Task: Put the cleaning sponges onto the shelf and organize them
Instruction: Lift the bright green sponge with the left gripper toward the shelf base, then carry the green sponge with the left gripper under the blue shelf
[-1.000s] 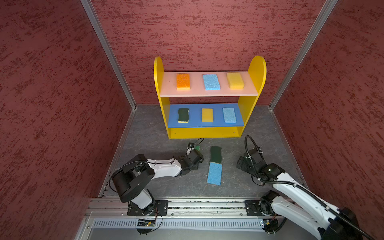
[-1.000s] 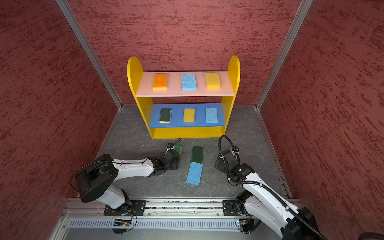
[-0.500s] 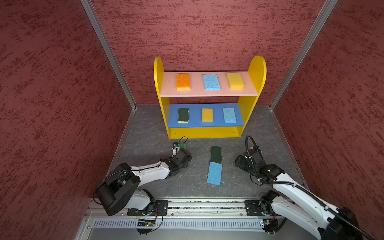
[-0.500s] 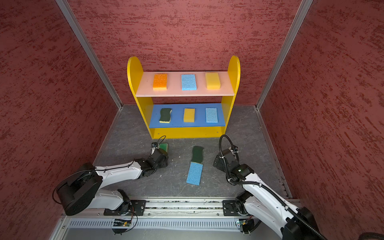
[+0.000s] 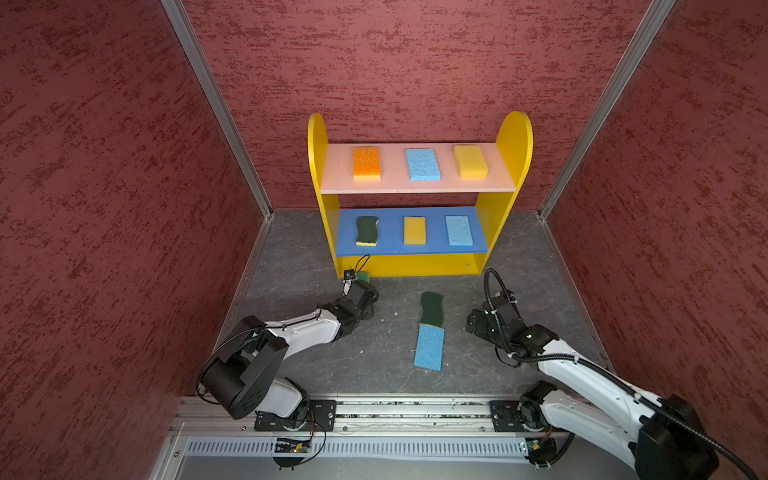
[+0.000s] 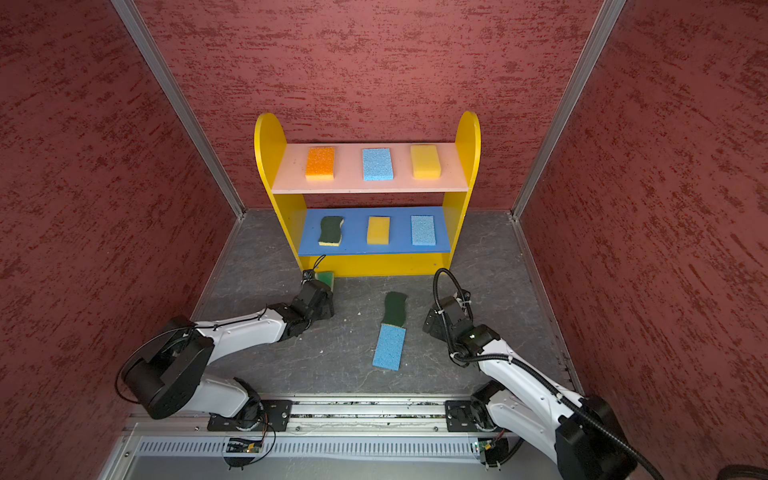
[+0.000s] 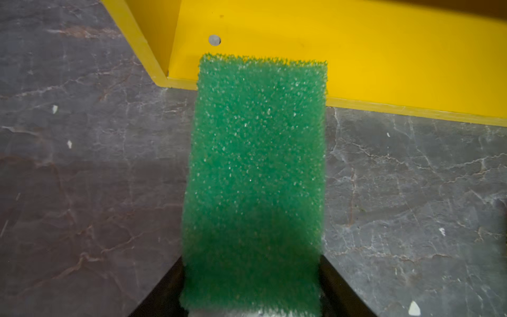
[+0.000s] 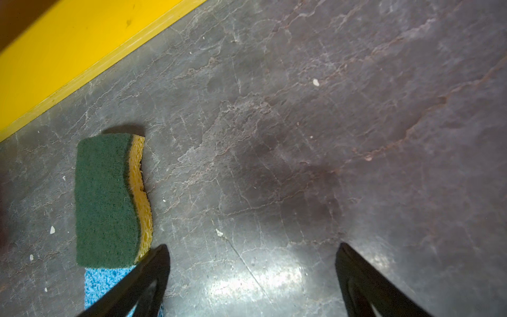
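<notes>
The shelf (image 5: 515,137) stands at the back, with three cleaning sponges on its pink board and three on its blue board. My left gripper (image 7: 251,262) is shut on a bright green sponge (image 7: 258,164), held low with its far end over the left front corner of the shelf's yellow base (image 7: 356,55). In a top view the green sponge (image 6: 325,277) peeks out ahead of that gripper. A wavy dark green scourer (image 5: 432,308) and a light blue sponge (image 5: 430,347) lie end to end on the floor. My right gripper (image 8: 253,247) is open and empty, just right of the scourer (image 8: 104,200).
Red walls close in three sides of the grey stone floor (image 5: 299,266). A metal rail (image 5: 415,409) with both arm bases runs along the front. Small white crumbs dot the floor.
My left arm has swung left and forward, carrying the green sponge from the middle of the floor to the shelf's left front corner. The right arm has barely moved.
</notes>
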Available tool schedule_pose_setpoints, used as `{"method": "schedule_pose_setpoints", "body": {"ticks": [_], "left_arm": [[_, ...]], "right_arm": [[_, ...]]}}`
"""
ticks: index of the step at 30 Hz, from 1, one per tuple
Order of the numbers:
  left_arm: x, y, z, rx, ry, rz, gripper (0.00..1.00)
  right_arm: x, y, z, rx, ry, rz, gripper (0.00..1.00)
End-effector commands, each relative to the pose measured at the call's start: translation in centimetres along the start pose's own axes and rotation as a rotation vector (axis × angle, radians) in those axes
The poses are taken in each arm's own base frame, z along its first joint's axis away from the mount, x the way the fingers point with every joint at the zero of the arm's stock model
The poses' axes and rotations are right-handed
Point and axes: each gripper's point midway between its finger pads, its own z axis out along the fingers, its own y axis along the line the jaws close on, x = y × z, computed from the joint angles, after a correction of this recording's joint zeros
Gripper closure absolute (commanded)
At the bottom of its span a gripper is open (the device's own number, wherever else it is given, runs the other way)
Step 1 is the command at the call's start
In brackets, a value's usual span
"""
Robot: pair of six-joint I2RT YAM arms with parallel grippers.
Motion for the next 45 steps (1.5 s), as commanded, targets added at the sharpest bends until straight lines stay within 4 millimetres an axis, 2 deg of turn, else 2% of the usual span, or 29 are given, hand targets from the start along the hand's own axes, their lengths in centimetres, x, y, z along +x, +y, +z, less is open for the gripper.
{"method": "schedule_pose_setpoints", "body": {"ticks": [1,17,27,45], "left_arm": [[-1.8,-0.9,0.4,0.022,-0.041,0.014,0.35],[-5.7,-1.0,2.3,0.007,-0.107,0.017,0.35],[-6.7,-1.4,4.1,-0.002,-0.120,0.023,0.34],[-9.0,-1.8,5.9,0.008,-0.154,-0.002,0.34]], "right_arm": [[-0.7,0.7,0.2,-0.032,-0.033,-0.002,0.05],[-0.9,1.0,0.5,-0.043,-0.044,-0.015,0.05],[-0.8,1.3,1.4,-0.041,-0.033,-0.026,0.05],[-0.4,1.8,2.6,-0.044,-0.013,-0.036,0.05]]}}
